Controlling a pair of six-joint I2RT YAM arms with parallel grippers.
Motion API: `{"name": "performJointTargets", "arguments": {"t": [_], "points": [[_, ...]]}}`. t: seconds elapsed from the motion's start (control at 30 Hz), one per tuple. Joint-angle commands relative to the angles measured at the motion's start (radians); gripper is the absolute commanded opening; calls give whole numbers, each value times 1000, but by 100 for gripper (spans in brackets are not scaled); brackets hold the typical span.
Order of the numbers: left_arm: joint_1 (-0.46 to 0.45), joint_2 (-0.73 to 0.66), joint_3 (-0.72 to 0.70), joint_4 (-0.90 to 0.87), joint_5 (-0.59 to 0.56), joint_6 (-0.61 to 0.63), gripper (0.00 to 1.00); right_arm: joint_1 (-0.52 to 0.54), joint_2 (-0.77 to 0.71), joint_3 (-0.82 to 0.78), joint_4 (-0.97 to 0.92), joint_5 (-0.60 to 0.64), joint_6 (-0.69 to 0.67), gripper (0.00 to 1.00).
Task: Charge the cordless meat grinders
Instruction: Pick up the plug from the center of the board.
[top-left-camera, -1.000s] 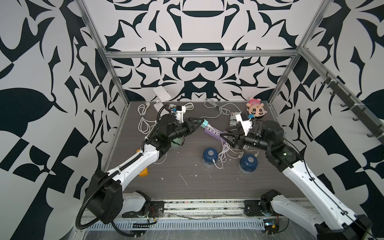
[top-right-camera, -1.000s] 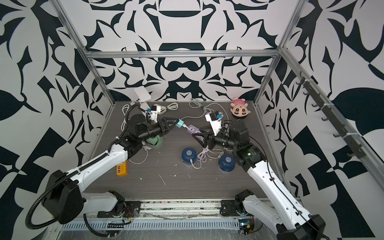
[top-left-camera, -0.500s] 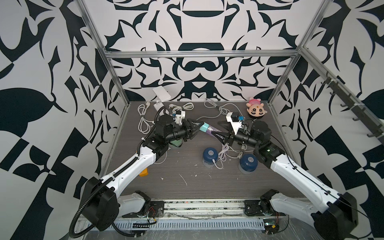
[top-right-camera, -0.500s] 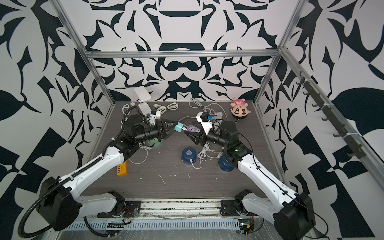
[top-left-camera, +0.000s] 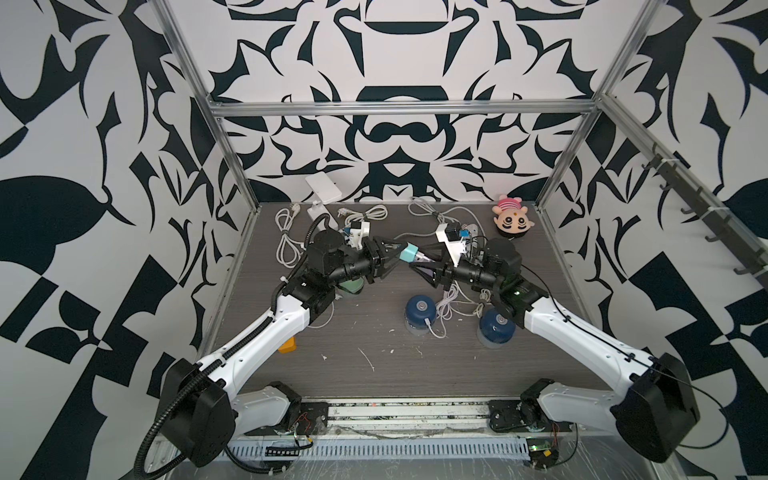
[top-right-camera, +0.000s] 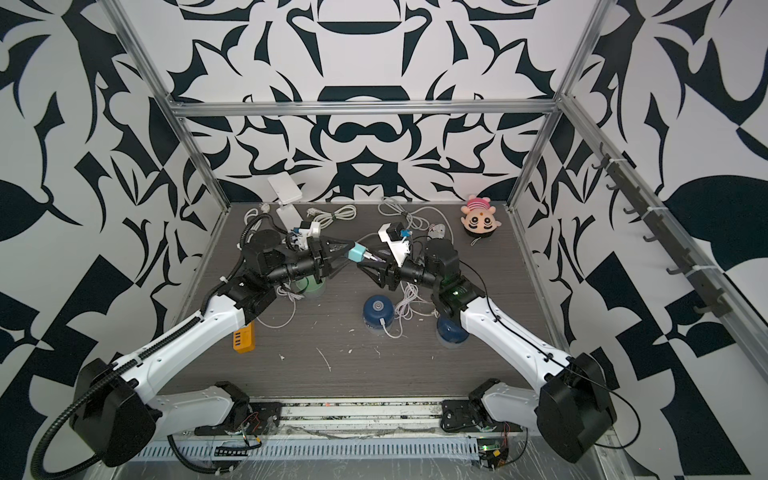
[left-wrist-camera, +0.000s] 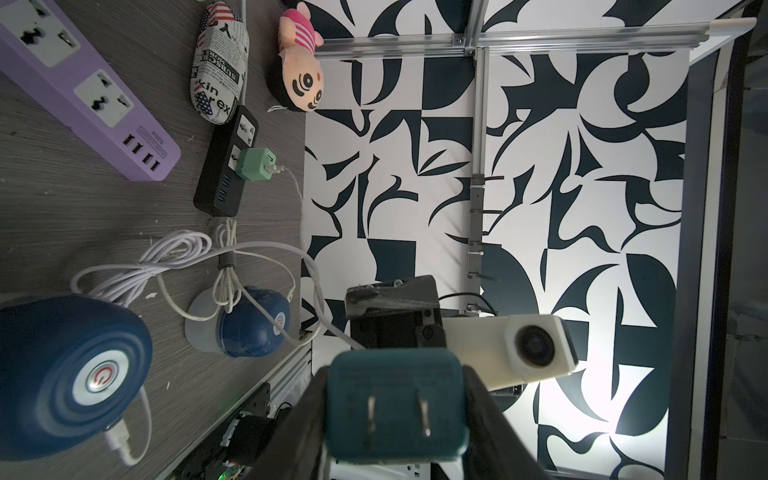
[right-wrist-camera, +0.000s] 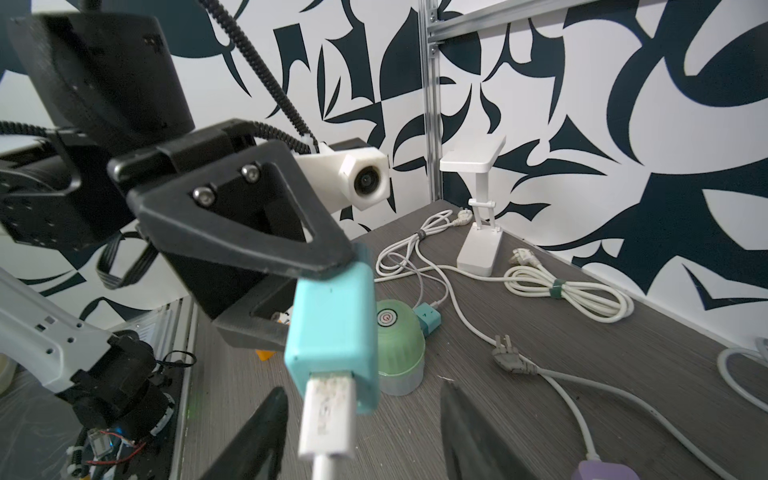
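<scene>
Right wrist view: the left gripper (right-wrist-camera: 320, 295) is clamped on a teal charging adapter (right-wrist-camera: 332, 332), with one finger pressed against each of two opposite faces. A white USB plug (right-wrist-camera: 328, 419) is seated in the adapter's port. The right gripper (right-wrist-camera: 361, 392) is spread, its fingers (right-wrist-camera: 257, 440) set either side of that plug with a gap on both sides; nothing is grasped by it. In the left wrist view the adapter's two flat prongs (left-wrist-camera: 397, 415) are turned toward the camera.

In both top views the grippers are seen tip to tip, raised above the table (top-left-camera: 374, 374).

The mint green grinder (right-wrist-camera: 399, 336) is stood upright on the table beneath the left arm. The central navy grinder (top-left-camera: 420, 309) is stood in front of the right gripper, with a white cable (top-left-camera: 432, 330) plugged into its side. The second navy grinder (top-left-camera: 496, 328) is placed just beside the right forearm.

Compared with one second earlier, the right gripper has been brought closer to the adapter. The left gripper and adapter are found at nearly the same place, and the three grinders are unmoved.
</scene>
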Motion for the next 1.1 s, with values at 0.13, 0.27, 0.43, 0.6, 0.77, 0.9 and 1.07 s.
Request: {"name": "performJointTargets", "arguments": {"t": [0.13,0.27,0.43,0.6,0.77,0.9,1.07], "points": [[4,-28,-28,99,19,-36,0,8,45,95,100,-26,83,44],[4,-27,-32,116,23,-49,0,11,56,112,89,-35,88,36],[4,-23,-32,120,26,-53,0,13,57,121,75,-45,92,30],[4,-18,-32,121,30,-62,0,15,60,132,70,-56,94,23],[4,-18,-36,121,32,-67,11,17,62,146,70,-68,95,0],[12,-41,-35,76,6,-19,68,16,35,168,-81,-29,-6,0],[51,-137,-15,-185,-113,187,92,10,9,268,-454,149,-267,0]]}}
